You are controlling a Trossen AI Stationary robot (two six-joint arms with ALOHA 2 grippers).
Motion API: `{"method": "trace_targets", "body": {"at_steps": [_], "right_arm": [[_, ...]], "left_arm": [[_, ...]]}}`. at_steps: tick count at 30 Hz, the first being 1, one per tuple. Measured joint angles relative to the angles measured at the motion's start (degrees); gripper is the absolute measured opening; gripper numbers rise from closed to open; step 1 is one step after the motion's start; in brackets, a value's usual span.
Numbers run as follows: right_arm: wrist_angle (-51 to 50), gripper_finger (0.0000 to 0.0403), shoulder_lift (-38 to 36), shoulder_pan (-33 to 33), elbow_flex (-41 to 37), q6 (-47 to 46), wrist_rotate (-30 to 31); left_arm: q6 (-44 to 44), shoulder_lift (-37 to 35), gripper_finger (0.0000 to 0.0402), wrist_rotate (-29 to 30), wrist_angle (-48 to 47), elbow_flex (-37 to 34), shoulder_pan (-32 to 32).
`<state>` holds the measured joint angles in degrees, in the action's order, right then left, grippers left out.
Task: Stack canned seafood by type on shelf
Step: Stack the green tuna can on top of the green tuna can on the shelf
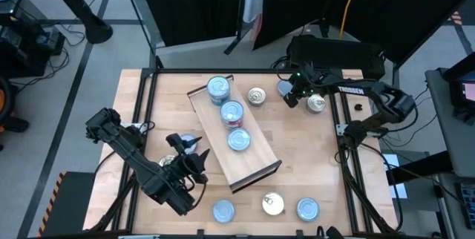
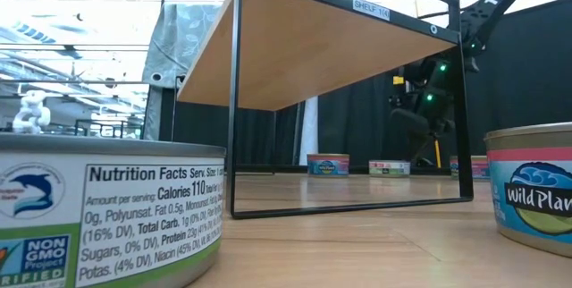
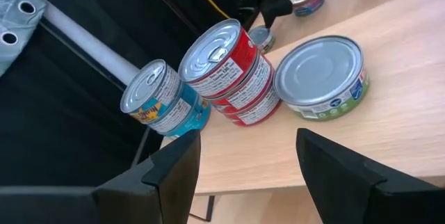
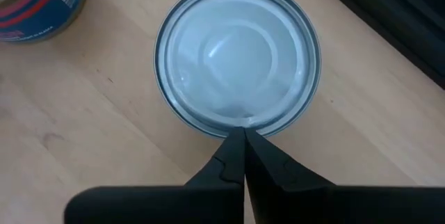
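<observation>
The shelf point(image 1: 256, 161) lies slantwise mid-table on dark end frames. Along its far half stand a blue-labelled stack point(image 3: 163, 102), a red-labelled stack point(image 3: 233, 71) and a single green-labelled tin point(image 3: 321, 78). My left gripper point(image 1: 194, 146) point(image 3: 247, 144) is open at the shelf's left long edge, level with the tins and clear of them. My right gripper point(image 1: 292, 96) point(image 4: 243, 132) is shut, pointing down at a light-topped tin point(image 4: 236, 57) point(image 1: 284, 88) that stands on the table near the far edge. My right gripper comes from above with its shut fingertips point(image 4: 240, 144) at the tin's rim point(image 4: 229, 125). The tin stands flat on the table. I cannot tell whether the tips touch the rim or hover just over it.
Loose tins stand on the table: two near the far edge point(image 1: 257, 96) point(image 1: 317, 104), beside the right gripper, and three along the near edge point(image 1: 223, 211) point(image 1: 273, 204) point(image 1: 308, 209). A red-and-blue tin point(image 4: 38, 5) sits close to the right gripper's tin. A black frame borders the table.
</observation>
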<state>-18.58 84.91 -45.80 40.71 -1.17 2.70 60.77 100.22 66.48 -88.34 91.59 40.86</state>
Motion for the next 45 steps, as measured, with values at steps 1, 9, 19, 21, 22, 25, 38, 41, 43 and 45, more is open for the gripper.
{"method": "trace_targets", "body": {"at_steps": [1,9,19,21,22,25,38,41,43,45], "right_arm": [[-0.07,0.0000,0.24,0.00,0.00,0.01,0.05],[-1.20,0.0000,0.74,0.00,-0.02,-0.04,0.13],[-7.60,0.0001,1.29,0.01,-0.49,-0.52,-0.14],[-9.14,0.0001,1.20,0.07,-0.62,-0.50,-0.07],[-9.06,0.0001,1.02,0.07,-0.44,-0.49,-0.08],[-11.06,0.0001,0.39,0.07,-0.47,0.10,-0.05],[-29.91,0.0078,-19.16,8.94,5.95,19.08,-6.33],[-28.66,0.0143,-19.86,12.59,7.00,29.14,0.63],[-25.93,0.0195,-19.34,13.86,7.52,36.11,3.90],[-22.24,0.0245,-18.50,14.14,7.56,42.67,4.93]], "left_arm": [[0.04,0.00,0.0237,0.00,-0.08,0.00,0.00],[0.33,0.00,0.0237,0.00,-0.67,0.00,0.00],[0.31,0.00,0.0237,-0.07,-0.95,0.00,0.04],[0.32,0.00,0.0237,-0.12,-0.96,0.00,0.04],[0.32,0.00,0.0237,-0.15,-0.99,0.00,0.04],[0.33,0.00,0.0237,-0.24,-1.15,0.00,0.04],[0.27,0.00,0.0237,-0.24,-1.20,0.00,-0.07],[0.27,0.00,0.0237,-0.24,-1.19,0.00,-0.06],[0.28,0.00,0.0237,-0.26,-1.19,0.00,-0.04],[0.28,0.00,0.0237,-0.26,-1.18,0.00,-0.03]]}}
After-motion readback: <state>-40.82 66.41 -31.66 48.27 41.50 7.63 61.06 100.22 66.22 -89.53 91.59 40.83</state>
